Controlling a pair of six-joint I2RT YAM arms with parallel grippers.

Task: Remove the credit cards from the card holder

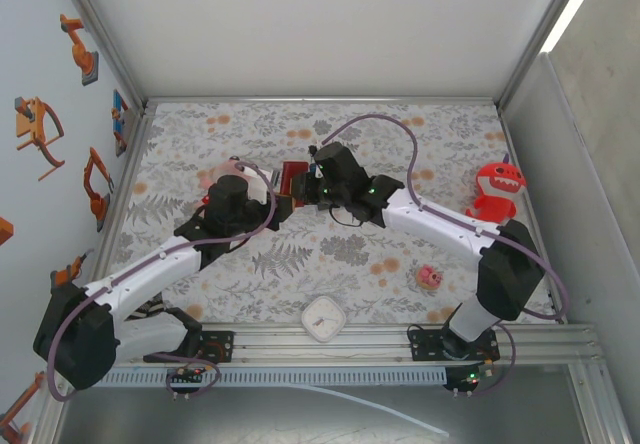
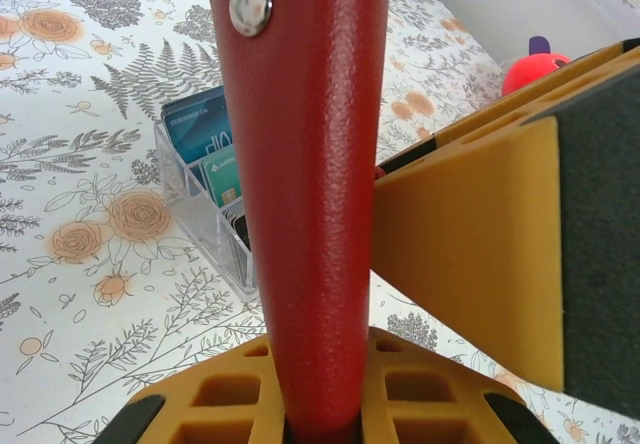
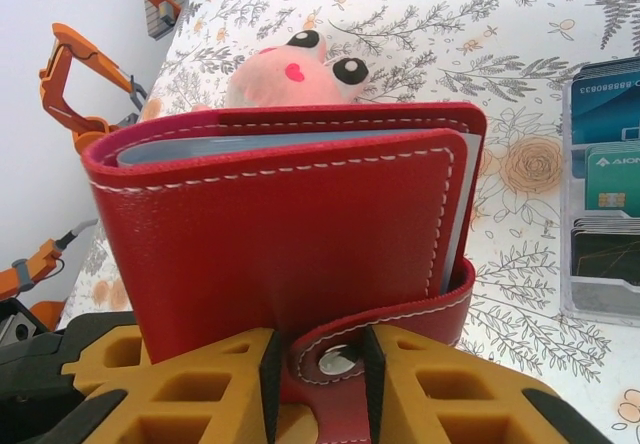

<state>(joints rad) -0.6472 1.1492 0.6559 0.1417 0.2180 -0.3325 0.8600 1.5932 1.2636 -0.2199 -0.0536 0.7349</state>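
The closed holder [image 3: 280,234] is held over the middle of the bench [image 1: 400,134], where the two arms meet. One edge is pinched by the left tool [image 2: 320,399], its pads pressed against both red faces. The snap tab [image 3: 400,319] is being closed on by the right tool [image 3: 320,364]. Teal cards [image 2: 200,129] are seen standing in a clear box [image 2: 180,199] on the bench just beside the holder. A pink plush [image 3: 300,69] is seen behind it.
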